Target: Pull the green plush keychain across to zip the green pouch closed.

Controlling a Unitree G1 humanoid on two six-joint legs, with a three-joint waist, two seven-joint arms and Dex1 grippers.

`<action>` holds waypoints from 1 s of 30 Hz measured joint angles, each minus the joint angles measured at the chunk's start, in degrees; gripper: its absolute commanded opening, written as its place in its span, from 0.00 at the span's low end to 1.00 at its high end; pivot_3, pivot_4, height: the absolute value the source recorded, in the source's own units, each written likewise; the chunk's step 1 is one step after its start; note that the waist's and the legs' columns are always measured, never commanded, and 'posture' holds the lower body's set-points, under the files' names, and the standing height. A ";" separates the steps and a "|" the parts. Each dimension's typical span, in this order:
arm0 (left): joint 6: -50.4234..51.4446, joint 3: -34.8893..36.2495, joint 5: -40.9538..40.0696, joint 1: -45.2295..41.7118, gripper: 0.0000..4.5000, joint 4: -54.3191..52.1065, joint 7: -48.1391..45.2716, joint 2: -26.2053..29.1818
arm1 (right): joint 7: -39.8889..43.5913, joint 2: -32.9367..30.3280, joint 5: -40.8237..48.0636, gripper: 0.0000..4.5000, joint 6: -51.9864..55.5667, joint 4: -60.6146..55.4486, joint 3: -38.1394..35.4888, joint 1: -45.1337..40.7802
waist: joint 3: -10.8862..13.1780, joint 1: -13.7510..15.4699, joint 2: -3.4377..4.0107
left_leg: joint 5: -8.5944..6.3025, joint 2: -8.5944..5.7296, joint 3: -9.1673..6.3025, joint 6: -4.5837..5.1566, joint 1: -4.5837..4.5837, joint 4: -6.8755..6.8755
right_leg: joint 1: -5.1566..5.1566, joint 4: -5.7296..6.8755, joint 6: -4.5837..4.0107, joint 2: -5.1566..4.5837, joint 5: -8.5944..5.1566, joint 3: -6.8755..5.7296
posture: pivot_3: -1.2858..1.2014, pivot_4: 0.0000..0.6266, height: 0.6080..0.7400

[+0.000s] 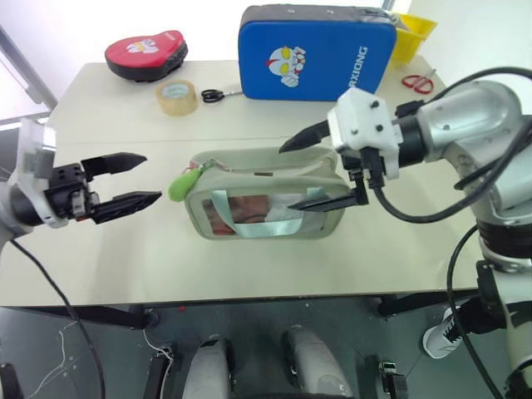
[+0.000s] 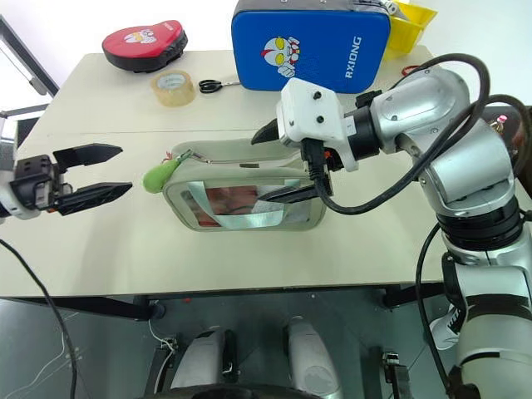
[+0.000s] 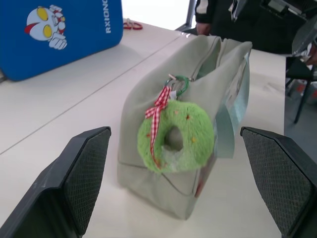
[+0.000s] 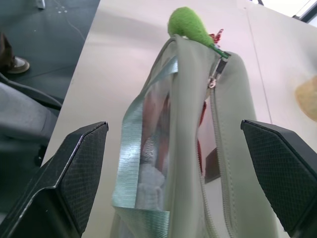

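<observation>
Green pouch [image 1: 264,193] standing mid-table, unzipped, green plush keychain [image 1: 179,185] hanging at its left end. Left gripper [image 1: 131,179] wide apart nearby. Right gripper [image 1: 322,168] wide apart around pouch's right end.

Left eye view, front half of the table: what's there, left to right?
Left gripper → keychain → pouch → right gripper, its jaws astride the pouch's right end.

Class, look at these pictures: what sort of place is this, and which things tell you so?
Probably a lab or workshop set up for robot trials: a plain pale table bears assorted props, such as a green pouch, a tape roll, scissors and a blue pad.
</observation>
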 measured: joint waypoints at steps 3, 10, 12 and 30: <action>0.35 0.09 -0.61 1.16 1.00 -2.32 0.97 -0.67 | -0.04 -1.72 -0.69 0.99 -2.21 0.60 -0.04 2.05 | 0.00 0.31 0.00 | 0.00 -0.02 -0.01 0.00 0.00 0.05 | 0.06 -0.02 0.00 -0.03 0.00 -0.01 | 0.52 0.24 0.98; 1.08 -0.07 -2.07 1.00 1.00 -4.38 2.45 -1.29 | -0.21 -9.30 -5.63 0.99 -9.73 4.74 -0.84 9.96 | 0.00 0.51 0.00 | -0.02 -0.03 0.01 0.03 0.08 0.06 | 0.14 -0.05 0.00 0.01 0.00 0.00 | 0.52 0.24 0.98; 1.09 -0.35 -2.09 0.41 1.00 -4.37 2.46 -1.31 | -0.46 -10.33 -6.43 0.99 -11.03 5.57 -1.30 11.72 | 0.00 0.44 0.00 | -0.02 -0.03 0.02 0.04 0.14 0.05 | 0.19 -0.05 0.00 0.02 0.00 0.01 | 0.52 0.24 0.98; 0.83 -3.22 0.21 -2.89 1.00 -1.03 0.59 -1.15 | -3.95 -8.54 -8.09 0.02 -11.11 6.74 -1.57 14.25 | 0.01 0.05 0.01 | -0.03 -0.03 0.02 0.05 0.35 0.05 | 0.40 -0.05 0.00 0.05 0.00 0.03 | 0.52 0.24 0.98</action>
